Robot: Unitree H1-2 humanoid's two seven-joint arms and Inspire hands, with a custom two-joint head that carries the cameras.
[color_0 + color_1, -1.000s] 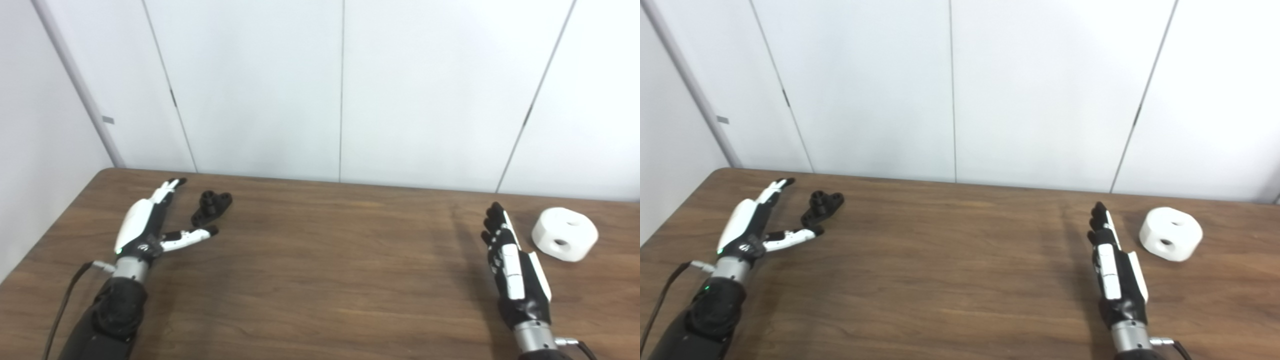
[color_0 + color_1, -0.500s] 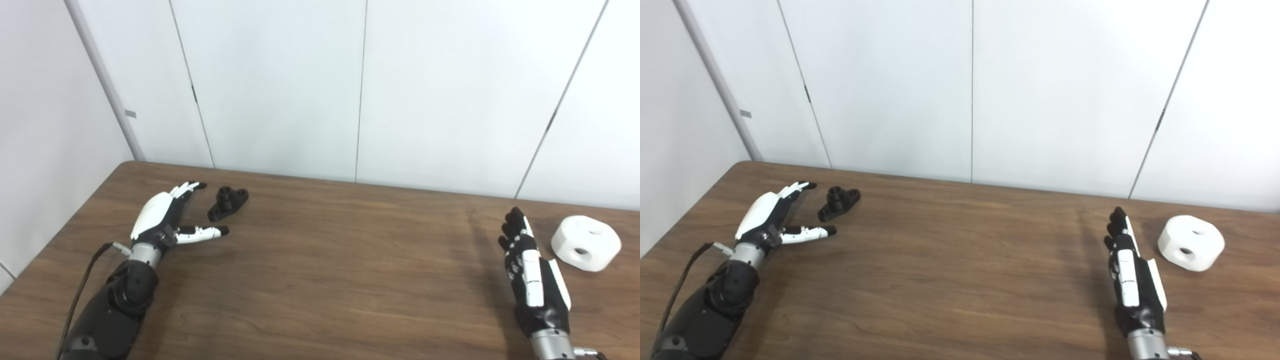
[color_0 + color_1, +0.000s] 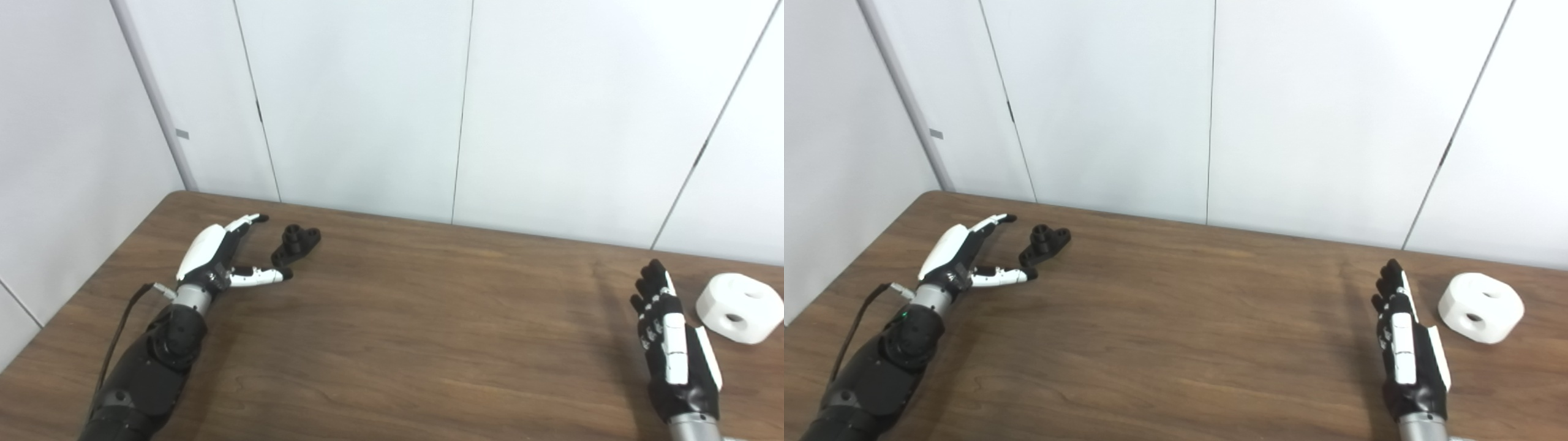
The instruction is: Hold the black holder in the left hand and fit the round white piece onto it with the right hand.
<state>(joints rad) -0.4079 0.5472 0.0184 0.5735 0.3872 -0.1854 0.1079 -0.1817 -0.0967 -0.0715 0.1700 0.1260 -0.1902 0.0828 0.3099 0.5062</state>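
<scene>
At the left of the frame the left hand [image 3: 211, 260] lies low over the brown wooden table [image 3: 392, 318], its fingers [image 3: 245, 220] stretched toward the far edge and its thumb [image 3: 263, 277] spread wide to the right, so the hand is splayed and holds nothing. The black holder [image 3: 296, 243] lies on the table inside that wide fork, just beyond the thumb tip and to the right of the long fingers; whether the thumb tip actually touches its near end cannot be told, though the two look very close. At the lower right of the frame the right hand [image 3: 1409, 352] stands edge-on with its fingers [image 3: 1390, 282] straight, close together and pointing toward the far wall; it grips nothing. The round white piece [image 3: 1481, 307] rests on the table just to the right of that hand, a clear strip of table between them, and it shows one hole in its top face and another in its side. Nothing lies between either hand and the piece beside it, and the broad middle of the table separates the two pairs. Behind the table rise plain white wall panels [image 3: 367, 104] with thin vertical seams. Counted: two hands, one black holder, one white piece.
</scene>
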